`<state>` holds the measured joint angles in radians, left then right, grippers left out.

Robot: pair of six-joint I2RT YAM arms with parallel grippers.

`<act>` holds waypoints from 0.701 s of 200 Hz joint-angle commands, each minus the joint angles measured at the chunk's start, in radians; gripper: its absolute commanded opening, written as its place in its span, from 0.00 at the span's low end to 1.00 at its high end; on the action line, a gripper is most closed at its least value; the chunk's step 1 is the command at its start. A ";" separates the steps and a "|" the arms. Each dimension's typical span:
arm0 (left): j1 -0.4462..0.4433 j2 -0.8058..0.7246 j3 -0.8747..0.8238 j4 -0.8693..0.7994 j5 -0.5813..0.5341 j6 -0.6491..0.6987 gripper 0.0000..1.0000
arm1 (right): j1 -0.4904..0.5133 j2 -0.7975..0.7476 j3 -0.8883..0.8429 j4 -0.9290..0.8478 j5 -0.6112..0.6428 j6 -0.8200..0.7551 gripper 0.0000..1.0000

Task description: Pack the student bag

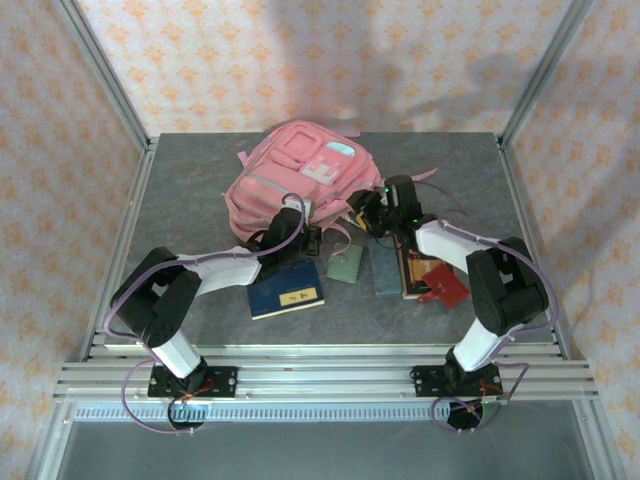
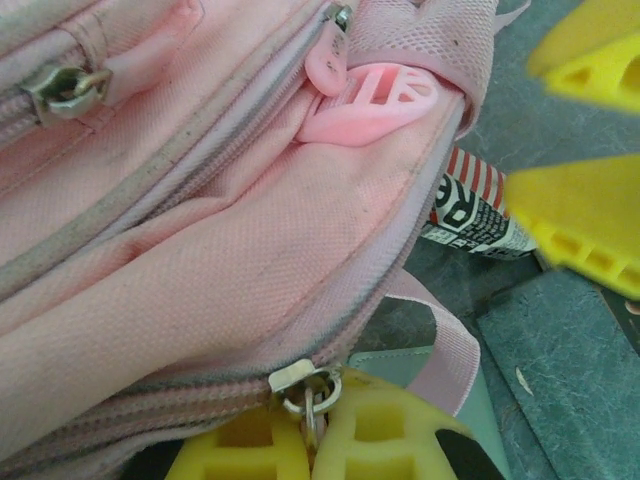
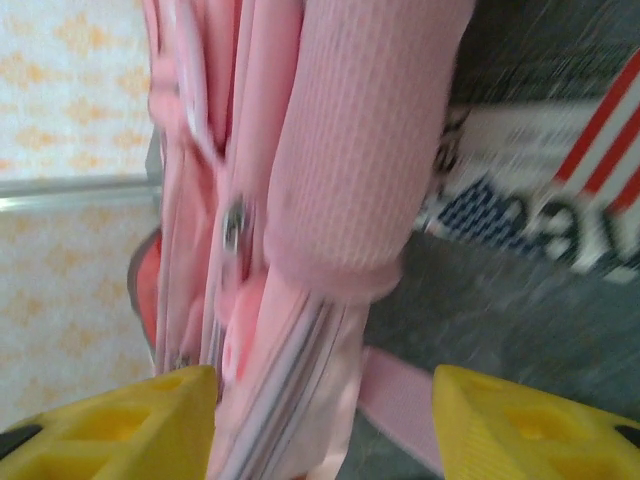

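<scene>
The student bag (image 1: 300, 175), a big pink backpack, lies at the back middle of the table. At its near edge my left gripper (image 2: 315, 440) is shut on a metal zipper pull (image 2: 312, 392) at the end of a closed zip. My right gripper (image 3: 320, 430) is at the bag's right side, open. The bag's padded strap and side seam (image 3: 330, 300) stand between its yellow fingers (image 3: 530, 420), the left one against the fabric and the right one clear of it. From the top camera, the left gripper (image 1: 292, 218) and right gripper (image 1: 368, 212) flank the bag's near corner.
A red-and-white striped item (image 2: 470, 205) pokes out from under the bag. In front lie a blue book (image 1: 286, 290), a pale green notebook (image 1: 346, 264), a grey-blue book (image 1: 388, 268), a brown book (image 1: 415, 272) and a red object (image 1: 445, 285). Metal frame posts edge the table.
</scene>
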<state>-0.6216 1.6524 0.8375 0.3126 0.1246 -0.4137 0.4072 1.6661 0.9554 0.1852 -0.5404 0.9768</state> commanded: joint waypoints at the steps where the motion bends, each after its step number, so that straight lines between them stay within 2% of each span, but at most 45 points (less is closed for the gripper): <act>1: -0.022 0.000 0.047 0.022 0.001 0.040 0.00 | 0.036 0.030 0.015 0.091 -0.029 0.047 0.58; 23: -0.038 -0.002 0.049 0.022 0.001 0.051 0.00 | 0.059 0.096 0.067 0.108 -0.022 0.060 0.57; 46: -0.049 0.004 0.051 0.017 -0.002 0.057 0.00 | 0.075 0.170 0.123 0.122 -0.030 0.076 0.45; 56: -0.052 0.004 0.049 0.017 -0.003 0.055 0.00 | 0.080 0.200 0.141 0.136 -0.044 0.088 0.36; 77: -0.051 -0.002 0.039 0.022 -0.016 0.046 0.00 | 0.079 0.231 0.148 0.151 -0.036 0.110 0.07; 86: -0.051 -0.006 0.036 0.015 -0.025 0.045 0.00 | 0.076 0.231 0.147 0.149 -0.023 0.110 0.00; 140: -0.004 -0.108 -0.115 0.023 -0.058 -0.018 0.00 | 0.001 0.172 0.096 0.176 0.034 0.129 0.00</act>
<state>-0.6464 1.6432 0.8055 0.3019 0.0879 -0.3992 0.4702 1.8782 1.0714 0.3031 -0.5915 1.0927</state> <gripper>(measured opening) 0.043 0.063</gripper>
